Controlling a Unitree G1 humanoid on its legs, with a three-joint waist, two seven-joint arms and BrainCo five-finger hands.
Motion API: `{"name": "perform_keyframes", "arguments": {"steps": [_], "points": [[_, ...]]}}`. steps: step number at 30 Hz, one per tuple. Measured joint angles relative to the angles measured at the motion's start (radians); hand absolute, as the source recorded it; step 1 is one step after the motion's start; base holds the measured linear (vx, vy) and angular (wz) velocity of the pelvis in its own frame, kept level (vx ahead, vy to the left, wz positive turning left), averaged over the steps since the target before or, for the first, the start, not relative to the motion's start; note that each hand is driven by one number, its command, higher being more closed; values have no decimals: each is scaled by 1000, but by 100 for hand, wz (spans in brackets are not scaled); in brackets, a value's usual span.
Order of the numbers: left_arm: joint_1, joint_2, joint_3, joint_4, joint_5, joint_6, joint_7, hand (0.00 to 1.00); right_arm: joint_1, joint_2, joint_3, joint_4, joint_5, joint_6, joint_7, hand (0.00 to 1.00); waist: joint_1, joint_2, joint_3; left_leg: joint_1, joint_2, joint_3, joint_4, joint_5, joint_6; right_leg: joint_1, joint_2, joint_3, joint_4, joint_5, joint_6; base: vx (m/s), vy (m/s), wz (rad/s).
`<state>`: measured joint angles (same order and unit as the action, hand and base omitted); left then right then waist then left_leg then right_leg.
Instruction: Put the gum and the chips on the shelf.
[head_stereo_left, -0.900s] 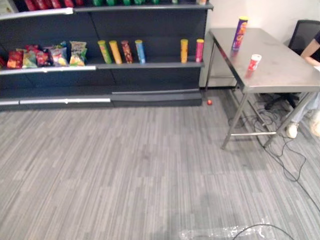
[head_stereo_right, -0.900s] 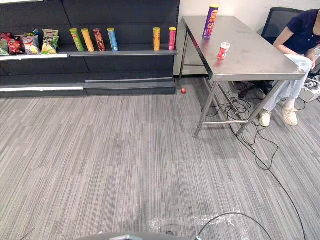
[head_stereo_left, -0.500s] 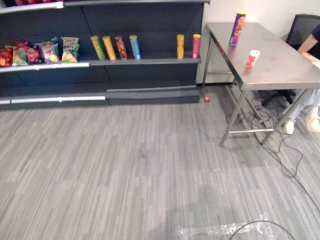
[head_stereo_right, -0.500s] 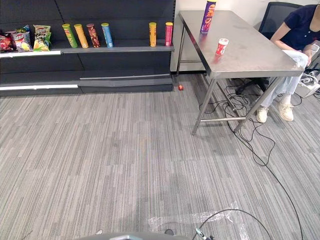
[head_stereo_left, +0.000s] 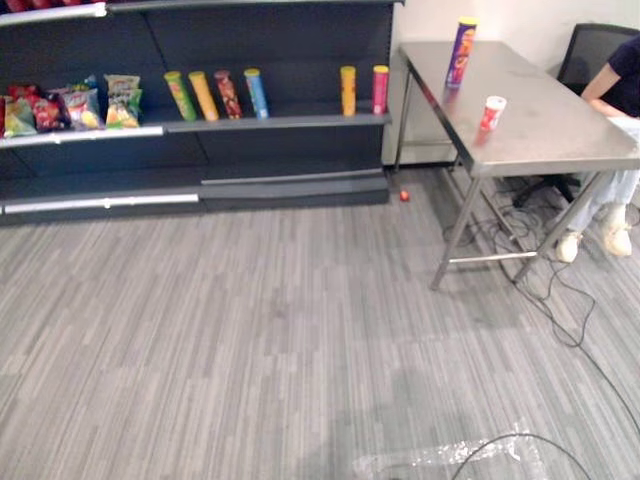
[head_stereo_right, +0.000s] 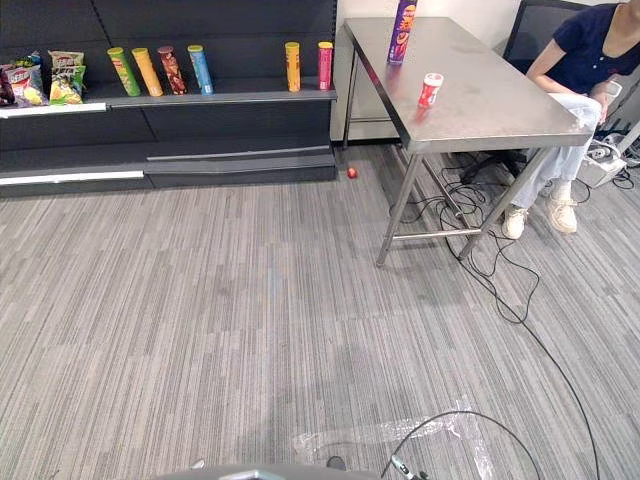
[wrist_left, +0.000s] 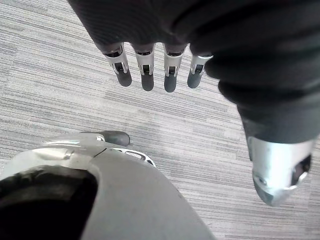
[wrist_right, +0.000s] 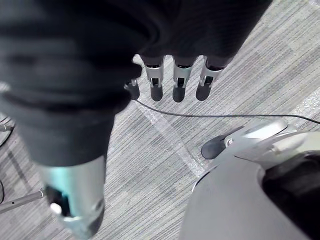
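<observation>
Camera shift; chips (head_stereo_left: 461, 52), apparent gum (head_stereo_left: 491, 112) on table (head_stereo_left: 560, 135)

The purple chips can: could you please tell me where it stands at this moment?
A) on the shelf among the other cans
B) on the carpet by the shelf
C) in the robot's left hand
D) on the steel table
D: the purple chips can stands upright on the steel table, beyond the gum bottle, while the left hand and right hand hang open over the carpet.

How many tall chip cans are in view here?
7. Six on the shelf: green, orange, dark red, blue, yellow, pink; one purple can on the steel table. Others may be cut off above.
</observation>
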<state>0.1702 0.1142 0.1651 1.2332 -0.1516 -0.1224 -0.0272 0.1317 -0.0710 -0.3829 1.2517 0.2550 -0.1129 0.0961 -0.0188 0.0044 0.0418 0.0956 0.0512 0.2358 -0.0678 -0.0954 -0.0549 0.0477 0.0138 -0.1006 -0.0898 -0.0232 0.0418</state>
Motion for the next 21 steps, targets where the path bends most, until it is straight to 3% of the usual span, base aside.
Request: {"name": "perform_keyframes", "arguments": {"steps": [12,17,21], "points": [[-17,1,-6,0,-1,1,-2,0,-11,-4,7,-7,8,0,2,0,0,5,32,6,3,-2,6,-2,-3,5,1,-6,14,-1,0,-6,-7,1],[-67,8,-16,-4,-4,1,2,0,-63,-7,39,-47,40,-3,1,0,-6,2,105,-63,4,-9,65,-3,-4,-134,-21,-25,232,-94,-27,-77,-23,8],[-70,16,-19,-20,-50,0,3,0,-57,0,48,-57,59,-11,-1,0,-5,-15,139,-162,28,-20,338,-79,-26,-147,-47,-57,349,-195,-50,-61,-85,34]]}}
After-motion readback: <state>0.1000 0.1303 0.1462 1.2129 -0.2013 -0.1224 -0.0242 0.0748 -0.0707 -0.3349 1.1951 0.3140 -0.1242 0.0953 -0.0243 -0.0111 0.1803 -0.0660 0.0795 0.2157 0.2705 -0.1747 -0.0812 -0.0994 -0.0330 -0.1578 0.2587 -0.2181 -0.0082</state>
